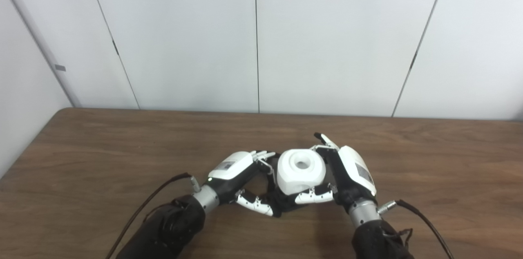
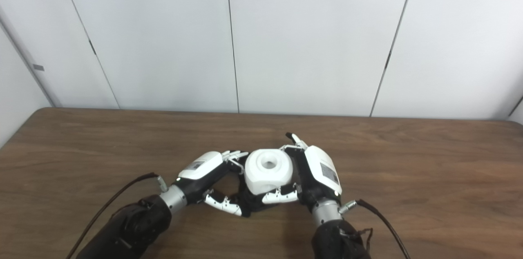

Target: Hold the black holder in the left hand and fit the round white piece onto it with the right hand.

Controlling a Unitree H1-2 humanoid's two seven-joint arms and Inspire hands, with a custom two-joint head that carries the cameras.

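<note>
Left hand [image 1: 239, 177] grips matte black holder [image 1: 282, 204]; right hand [image 1: 347, 173] clasps smooth, round white piece [image 1: 301, 171].

the round white piece [image 1: 301, 171] is showing plain white, the black holder [image 1: 282, 204] beneath it looking solid black. each robot hand is wearing white shells over black. the counter [image 1: 122, 144] is showing brown wood grain.

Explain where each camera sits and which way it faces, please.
Left eye view: on the head, facing down and forward at the table and wall; both arms enter from below.
Right eye view: beside it, slightly rightward, same direction; both arms show.
Shared: left hand on the black holder, right hand on the white piece.
</note>
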